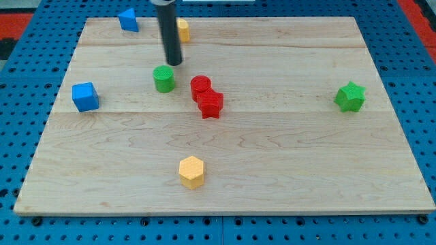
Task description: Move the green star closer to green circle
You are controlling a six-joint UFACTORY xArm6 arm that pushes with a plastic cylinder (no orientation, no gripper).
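The green star (350,96) lies near the view's right edge of the wooden board (286,156). The green circle (163,79) stands left of centre, far from the star. My tip (174,63) is just above and slightly right of the green circle, close to it but apart. The dark rod rises from there to the view's top.
A red circle (200,86) and a red star (210,104) touch each other just right of the green circle. A blue cube (85,96) is at the left, a blue block (128,20) and a yellow block (182,30) at the top, a yellow hexagon (191,171) at the bottom centre.
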